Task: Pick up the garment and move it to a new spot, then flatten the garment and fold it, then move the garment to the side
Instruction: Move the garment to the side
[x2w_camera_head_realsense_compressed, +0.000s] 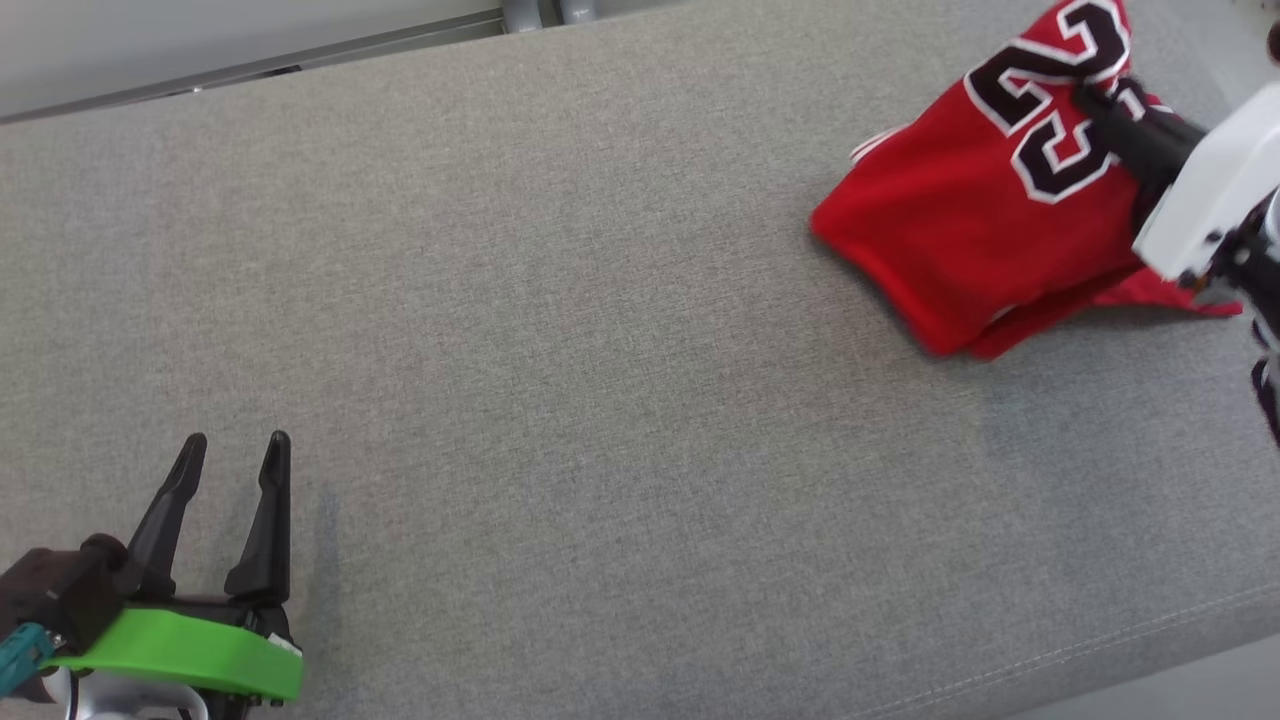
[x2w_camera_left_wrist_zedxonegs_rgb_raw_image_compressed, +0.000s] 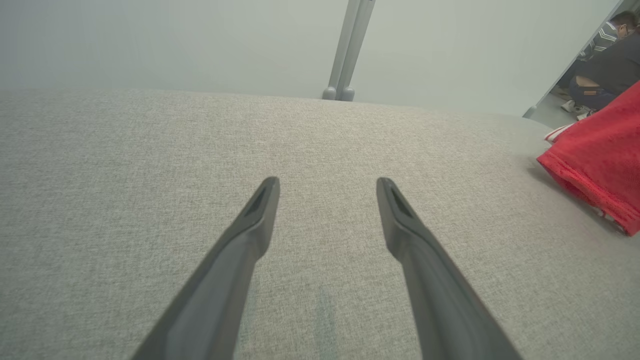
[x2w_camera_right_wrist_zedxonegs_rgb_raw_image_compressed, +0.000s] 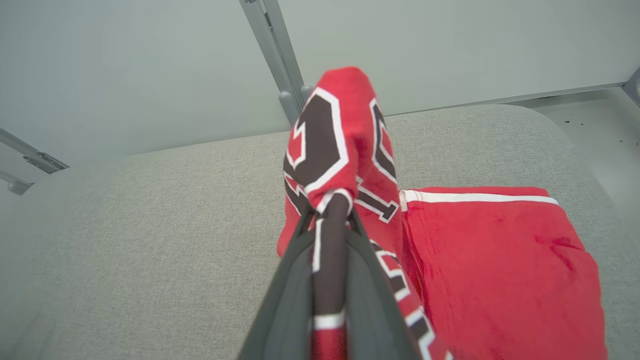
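Hovering at lower left, the left end effector (x2w_camera_head_realsense_compressed: 235, 440) stands spread and empty above the grey worktop (x2w_camera_head_realsense_compressed: 600, 400). At far right the red jersey (x2w_camera_head_realsense_compressed: 960, 220) hangs bunched from the right end effector (x2w_camera_right_wrist_zedxonegs_rgb_raw_image_compressed: 330, 215), which is clenched on a fold. Lift it higher before carrying, so the trailing hem clears the surface.

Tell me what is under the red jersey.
The red jersey lies on the grey upholstered surface, which shows beside it. The right gripper, shut on a fold, holds part raised. Anything beneath the bunched cloth is covered.
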